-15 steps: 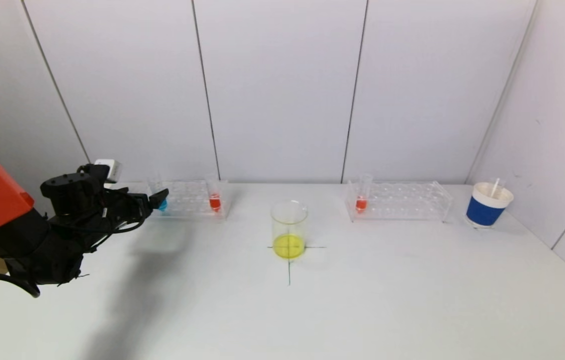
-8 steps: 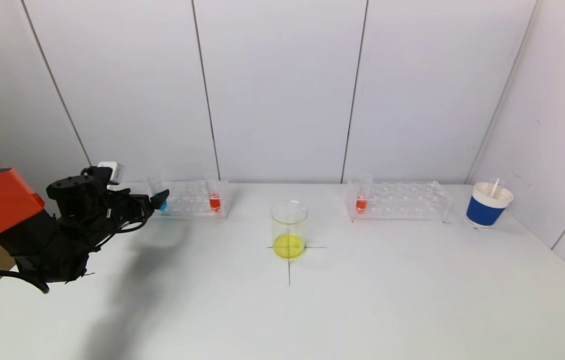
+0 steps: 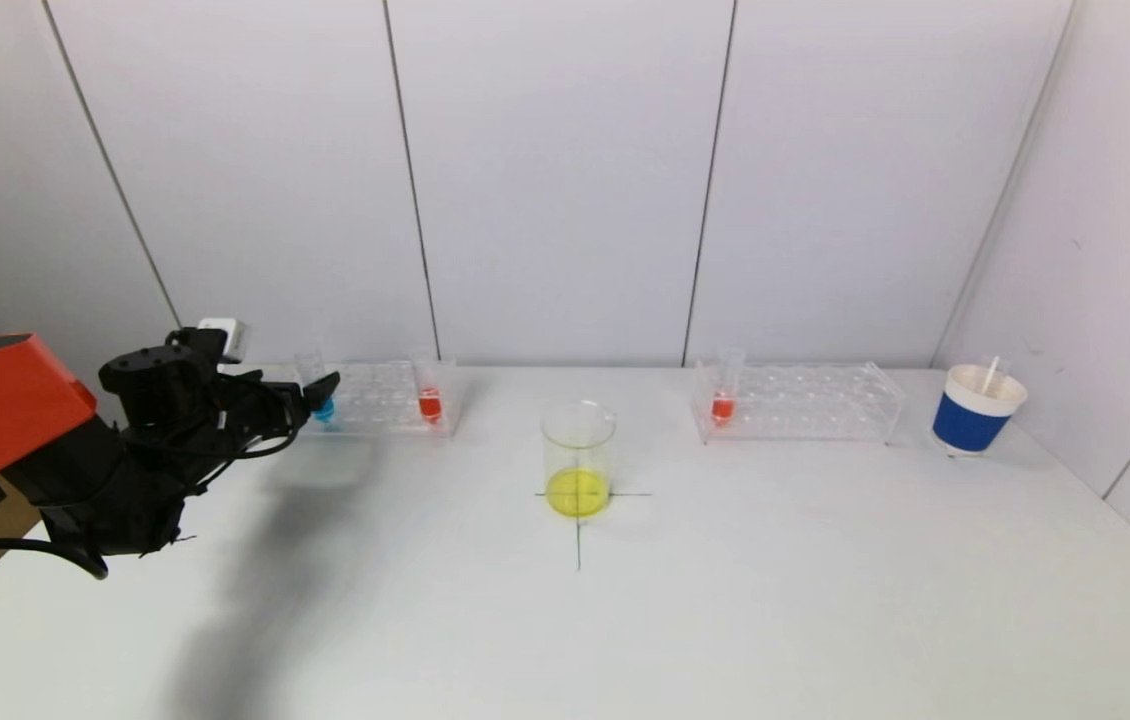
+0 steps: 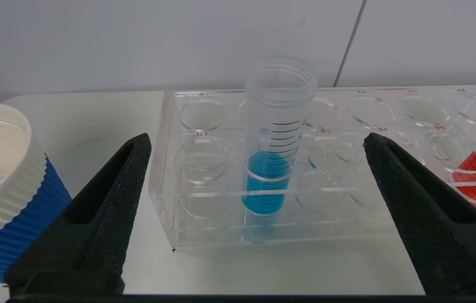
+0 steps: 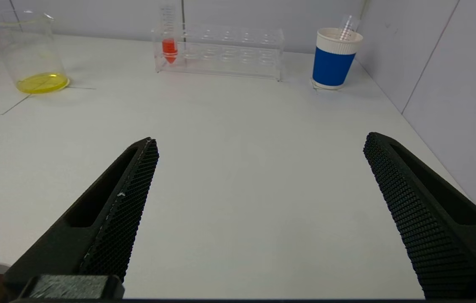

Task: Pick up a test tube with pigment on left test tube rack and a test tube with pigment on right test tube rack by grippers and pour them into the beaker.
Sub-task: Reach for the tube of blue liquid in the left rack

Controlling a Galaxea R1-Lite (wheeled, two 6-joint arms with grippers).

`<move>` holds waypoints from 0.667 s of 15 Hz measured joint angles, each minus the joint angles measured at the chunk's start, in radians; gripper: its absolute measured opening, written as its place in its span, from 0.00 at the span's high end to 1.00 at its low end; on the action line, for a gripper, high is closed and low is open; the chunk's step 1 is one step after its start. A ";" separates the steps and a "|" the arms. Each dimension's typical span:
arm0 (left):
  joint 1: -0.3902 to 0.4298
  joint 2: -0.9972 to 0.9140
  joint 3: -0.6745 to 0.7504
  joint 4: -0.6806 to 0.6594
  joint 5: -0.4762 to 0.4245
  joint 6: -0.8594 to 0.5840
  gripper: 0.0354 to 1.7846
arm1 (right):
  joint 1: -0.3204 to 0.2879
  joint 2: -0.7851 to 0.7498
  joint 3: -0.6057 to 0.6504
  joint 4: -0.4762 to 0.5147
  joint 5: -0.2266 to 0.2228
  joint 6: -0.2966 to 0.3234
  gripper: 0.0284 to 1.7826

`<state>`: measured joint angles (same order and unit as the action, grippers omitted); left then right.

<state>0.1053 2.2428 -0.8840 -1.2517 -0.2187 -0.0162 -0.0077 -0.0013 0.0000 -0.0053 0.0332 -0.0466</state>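
I had the left gripper [image 4: 255, 189] level with the left test tube rack [image 3: 380, 398], its jaws spread wide and lined up on the blue test tube [image 4: 275, 139], which stood upright in the rack's front row, one slot in from the rack's end; the jaws had not touched it. A red test tube [image 3: 430, 392] stood at the rack's other end, the end nearer the beaker [image 3: 578, 460]. The beaker sat on the worktop [image 3: 725, 600] to that rack's right, on a drawn cross, holding yellow liquid. Beyond the beaker stood the right test tube rack [image 3: 797, 401] with its own red tube [image 3: 724, 386]. The right gripper [image 5: 259, 202] hung above bare worktop, well short of that rack, jaws wide apart and holding nothing.
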 joint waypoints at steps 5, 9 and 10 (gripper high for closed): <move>-0.003 0.014 -0.033 0.000 -0.001 0.002 0.01 | 0.000 0.000 0.000 0.000 0.000 0.000 0.01; -0.004 0.032 -0.052 -0.005 -0.001 0.007 0.01 | 0.000 0.000 0.000 0.000 0.000 0.000 0.01; -0.004 0.034 -0.056 -0.004 -0.001 0.008 0.01 | 0.000 0.000 0.000 0.000 0.000 0.000 0.01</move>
<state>0.1009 2.2770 -0.9404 -1.2555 -0.2198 -0.0081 -0.0077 -0.0013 0.0000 -0.0053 0.0332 -0.0470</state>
